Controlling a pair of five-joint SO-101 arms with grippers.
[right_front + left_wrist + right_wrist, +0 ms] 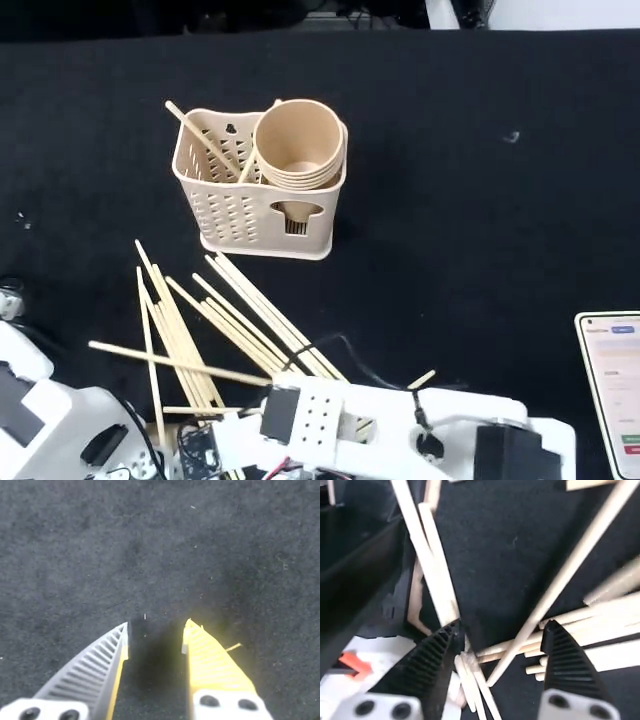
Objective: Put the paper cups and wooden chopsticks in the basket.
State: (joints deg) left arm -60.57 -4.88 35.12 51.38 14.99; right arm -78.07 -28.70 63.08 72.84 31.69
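We find the stack of paper cups standing in the basket, a couple of sticks leaning beside it. Most wooden chopsticks lie scattered on the black table (nearer the arms). The right hand hangs spread over that pile; the left hand is spread above bare table.

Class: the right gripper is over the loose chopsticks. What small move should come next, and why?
Probably lower the right gripper and close it on one of the loose chopsticks. Its jaws stand open just above them on the table, and the cups already sit stacked in the basket.
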